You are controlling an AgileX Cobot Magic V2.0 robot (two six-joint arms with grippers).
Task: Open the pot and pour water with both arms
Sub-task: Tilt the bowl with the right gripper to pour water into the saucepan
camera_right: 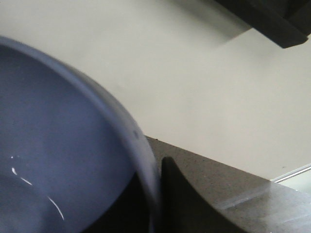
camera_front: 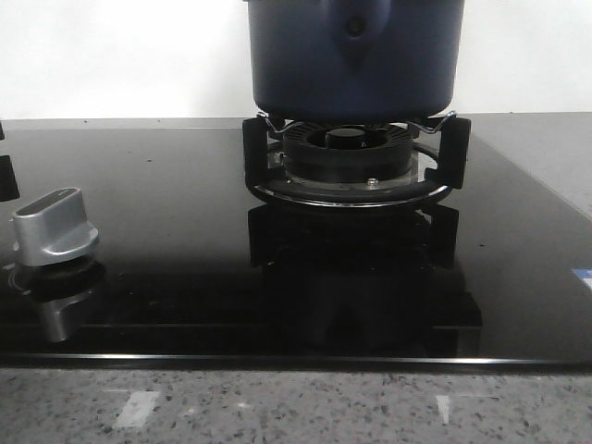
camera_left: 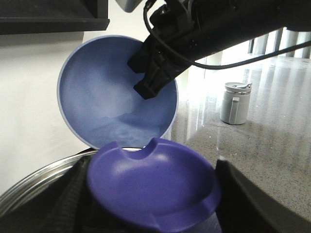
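The dark navy pot [camera_front: 354, 55] stands on the burner stand [camera_front: 351, 162]; its top is cut off in the front view, where neither gripper shows. In the left wrist view my left gripper [camera_left: 153, 194] is shut on a purple lid knob [camera_left: 150, 184], with a steel rim [camera_left: 29, 187] below it. Just beyond the knob a light-blue bowl [camera_left: 102, 97] is tipped steeply, its inside facing the camera. My right gripper [camera_left: 153, 82] holds it by the rim. The right wrist view shows that rim [camera_right: 141, 155] pinched by the right gripper [camera_right: 155, 179]. Whether water is flowing I cannot tell.
A silver stove knob [camera_front: 55, 227] sits on the black glass cooktop [camera_front: 166, 203] at the front left. A grey lidded cup [camera_left: 235, 102] stands on the speckled counter [camera_left: 272, 145]. A white wall is close behind the pot.
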